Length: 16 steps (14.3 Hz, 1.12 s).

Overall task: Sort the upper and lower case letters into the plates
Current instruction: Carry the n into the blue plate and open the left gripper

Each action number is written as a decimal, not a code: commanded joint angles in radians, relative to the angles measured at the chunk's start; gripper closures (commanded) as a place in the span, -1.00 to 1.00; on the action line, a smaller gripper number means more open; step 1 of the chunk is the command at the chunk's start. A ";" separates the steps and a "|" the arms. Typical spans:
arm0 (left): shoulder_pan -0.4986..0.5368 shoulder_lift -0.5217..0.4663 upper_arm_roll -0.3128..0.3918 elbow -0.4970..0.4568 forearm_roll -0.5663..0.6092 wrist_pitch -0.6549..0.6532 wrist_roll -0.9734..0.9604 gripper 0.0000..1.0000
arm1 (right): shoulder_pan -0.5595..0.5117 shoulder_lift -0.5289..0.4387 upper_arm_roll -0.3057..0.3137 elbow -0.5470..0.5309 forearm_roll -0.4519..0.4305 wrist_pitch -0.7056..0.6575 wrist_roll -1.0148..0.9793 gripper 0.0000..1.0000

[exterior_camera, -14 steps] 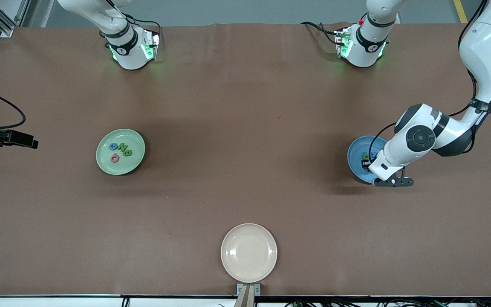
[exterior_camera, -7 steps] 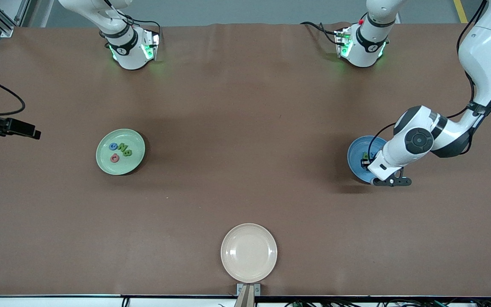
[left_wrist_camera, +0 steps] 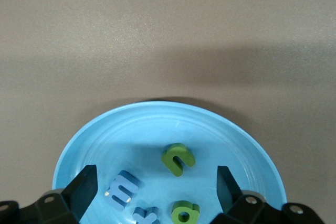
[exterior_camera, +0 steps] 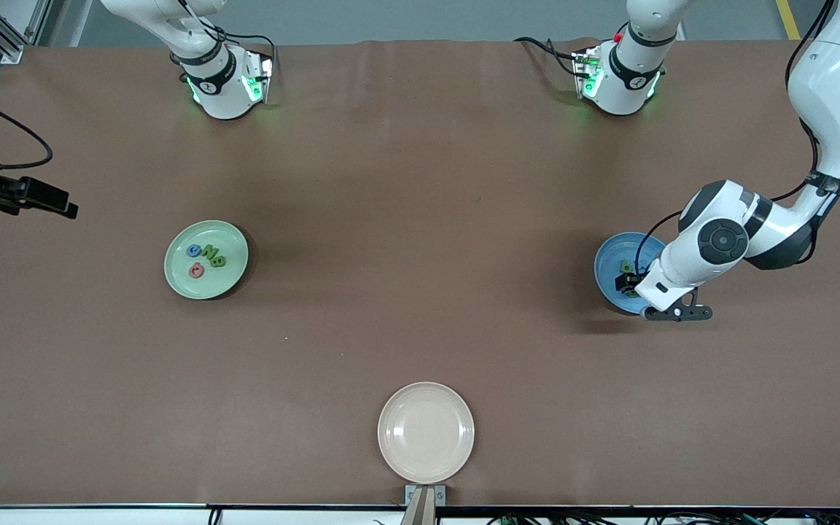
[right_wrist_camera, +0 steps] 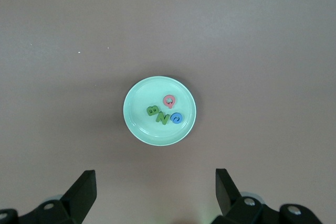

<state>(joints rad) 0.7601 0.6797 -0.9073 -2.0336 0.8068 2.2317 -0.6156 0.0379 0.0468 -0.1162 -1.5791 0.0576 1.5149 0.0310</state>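
Front view, plates: the pale green plate lies toward the right arm's end of the table, the blue plate toward the left arm's end, well apart; a cream plate sits nearer the camera, bare.
Front view, letters: four letters lie in the pale green plate; those in the blue plate are mostly hidden by the arm.
Front view, left gripper: low over the blue plate.
Front view, right gripper: high over the table edge at its own end, waiting.
Left wrist view, fingers: spread wide, grasping nothing.
Left wrist view, contents: a green n-shaped letter, a green a, a blue m and a blue t rest loose on the blue plate.
Right wrist view, fingers: parted, empty, high above the pale green plate.
Right wrist view, contents: green B, green N, blue piece, pinkish Q, close together.
Handling: the pieces look light, stiff and chunky, likely to skate on the glazed plates.
Hold: best pinched across flat opposite sides, from straight above.
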 commanded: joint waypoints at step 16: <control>0.005 -0.115 0.008 0.013 -0.107 -0.075 0.090 -0.98 | -0.027 -0.159 0.066 -0.036 -0.055 -0.079 0.030 -1.00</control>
<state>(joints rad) 0.7639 0.6592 -0.9177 -2.0099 0.7753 2.1713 -0.6028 0.0360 -0.0769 -0.0749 -1.5967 0.0165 1.4506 0.0486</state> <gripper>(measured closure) 0.004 0.000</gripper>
